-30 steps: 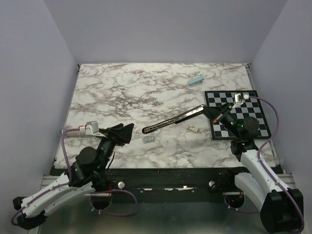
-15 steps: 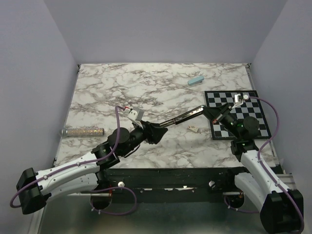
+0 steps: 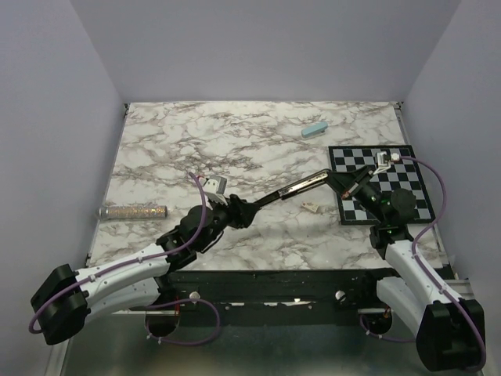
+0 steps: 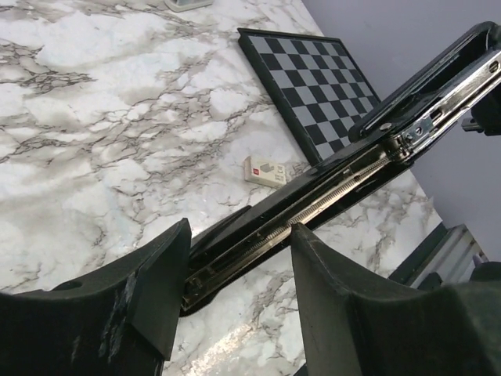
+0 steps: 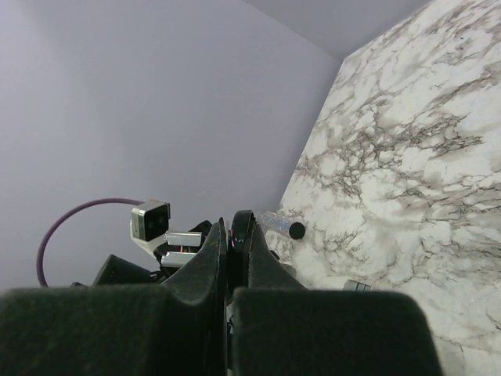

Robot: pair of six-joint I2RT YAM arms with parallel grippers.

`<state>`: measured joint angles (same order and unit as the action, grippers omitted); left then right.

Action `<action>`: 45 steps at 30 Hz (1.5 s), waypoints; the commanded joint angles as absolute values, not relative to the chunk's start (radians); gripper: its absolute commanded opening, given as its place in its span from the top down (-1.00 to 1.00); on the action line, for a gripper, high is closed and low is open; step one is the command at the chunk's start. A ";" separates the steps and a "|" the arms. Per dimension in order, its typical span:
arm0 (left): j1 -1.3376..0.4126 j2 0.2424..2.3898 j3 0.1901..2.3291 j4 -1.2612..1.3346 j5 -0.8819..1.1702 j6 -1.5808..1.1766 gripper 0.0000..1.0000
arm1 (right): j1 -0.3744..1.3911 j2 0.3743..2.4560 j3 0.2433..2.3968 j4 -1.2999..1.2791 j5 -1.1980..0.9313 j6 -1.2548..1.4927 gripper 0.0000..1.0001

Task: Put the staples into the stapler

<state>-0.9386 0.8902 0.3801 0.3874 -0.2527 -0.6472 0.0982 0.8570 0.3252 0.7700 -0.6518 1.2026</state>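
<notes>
The stapler was found held opened out above the marble bench, its long axis laid on a diagonal from the near left towards the far right, where the chequered board was set. Its far end was seen to be lifted off the bench and was judged to be held there by the right hand, whose fingers were shut tight on something thin. In the right wrist view only a narrow dark edge could be made out between them. The left hand was placed at the near, low end of the stapler with its fingers parted, one on each side of the base. Whether the pads touched the base could not be told. From the left wrist, the silvery channel was seen to run straight away from that hand, up and to the right, to the hinge, with the cover swung up beyond it. A small white box was seen on the bench just beside the stapler, on its left in that view, between it and the board. The staples could not be picked out with certainty in any view, and neither hand was seen to carry them. The channel was judged to be unloaded and open for filling. Since the stapler was lined up along the left hand's reach, and that hand was the nearer to its low end, the next move was judged to turn on that alignment, with the right hand left to steady the far end.
</notes>
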 commanded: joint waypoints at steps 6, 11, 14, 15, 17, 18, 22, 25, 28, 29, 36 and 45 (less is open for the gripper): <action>-0.925 0.802 0.472 0.391 -0.101 -0.473 -0.54 | 0.101 0.812 0.319 0.790 -0.657 1.187 0.99; -0.925 0.799 0.572 0.279 -0.034 -0.304 -0.77 | 0.101 0.810 0.314 0.765 -0.650 1.167 0.99; -0.927 0.847 0.633 0.239 0.033 -0.198 -0.84 | 0.103 0.808 0.313 0.765 -0.650 1.163 0.99; -0.927 0.879 0.649 0.233 0.052 -0.154 -0.86 | 0.103 0.805 0.313 0.764 -0.653 1.163 0.99; -0.927 0.914 0.689 0.229 0.107 -0.111 -0.86 | 0.101 0.804 0.311 0.765 -0.655 1.164 0.99; -0.928 0.951 0.702 0.229 0.124 -0.092 -0.87 | 0.101 0.804 0.310 0.765 -0.653 1.166 0.99; -0.927 1.055 0.797 0.195 0.190 0.018 -0.96 | 0.101 0.799 0.308 0.767 -0.661 1.172 0.99; -0.928 1.123 0.850 0.163 0.218 0.064 -0.95 | 0.103 0.790 0.305 0.765 -0.667 1.175 0.99; -0.930 1.176 0.891 0.141 0.259 0.103 -0.82 | 0.103 0.782 0.299 0.765 -0.670 1.177 0.99; -0.928 1.190 0.900 0.130 0.264 0.107 -0.80 | 0.103 0.782 0.299 0.767 -0.672 1.178 0.99; -0.930 1.291 0.959 0.084 0.307 0.138 -0.39 | 0.101 0.773 0.293 0.767 -0.683 1.187 0.99; -0.928 1.338 1.003 0.038 0.322 0.186 0.61 | 0.103 0.770 0.285 0.769 -0.696 1.193 0.99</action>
<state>-0.9318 1.3224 0.9577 0.0769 0.2897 0.1390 0.0990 0.7910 0.2863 0.7059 -0.6716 1.1526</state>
